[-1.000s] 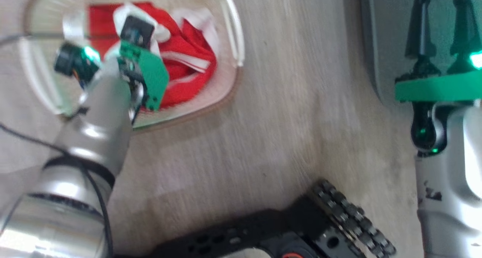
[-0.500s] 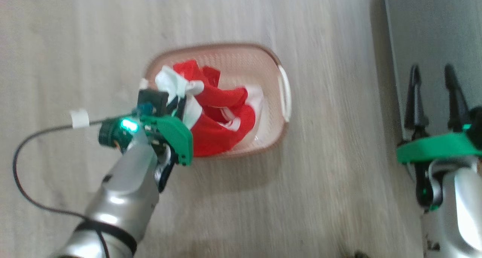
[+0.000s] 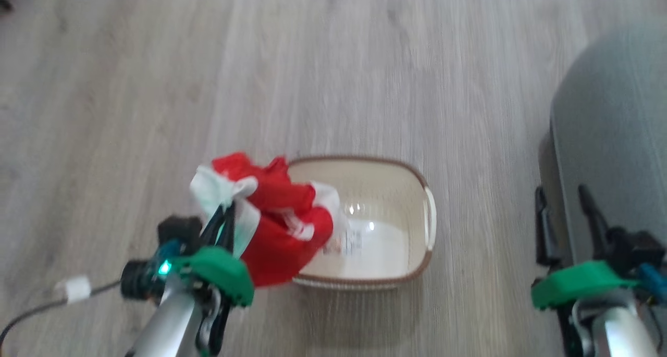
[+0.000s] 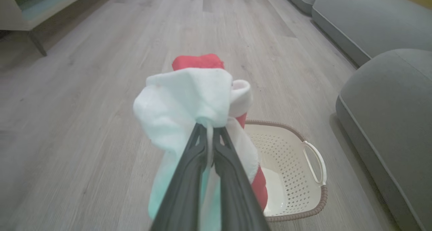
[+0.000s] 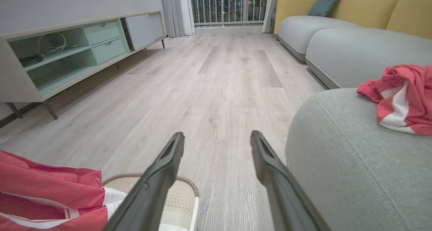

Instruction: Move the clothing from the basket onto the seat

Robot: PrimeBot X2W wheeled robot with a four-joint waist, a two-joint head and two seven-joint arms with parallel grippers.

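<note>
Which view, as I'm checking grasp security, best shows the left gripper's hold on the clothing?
Left wrist view: the left gripper pinches the clothing by its white trim, close up. Head view shows it blurred; right wrist view shows its red fabric.

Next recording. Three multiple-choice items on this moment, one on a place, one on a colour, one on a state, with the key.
1. Where does the loose red-and-white fabric garment lie in the right wrist view?
A. on the wood floor
B. on the grey-green upholstered seat cushion
C. on the shelf unit

2. The left gripper pinches the hanging red-and-white clothing by a part of what colour?
A. yellow
B. black
C. white

3. How is the right gripper?
A. open, holding nothing
B. shut on cloth
C. shut on a handle

Key: 1 B, it rests on the cushion's top; 2 C, white cloth bunches at the tips; 3 A, its fingers stand apart, nothing between them.
</note>
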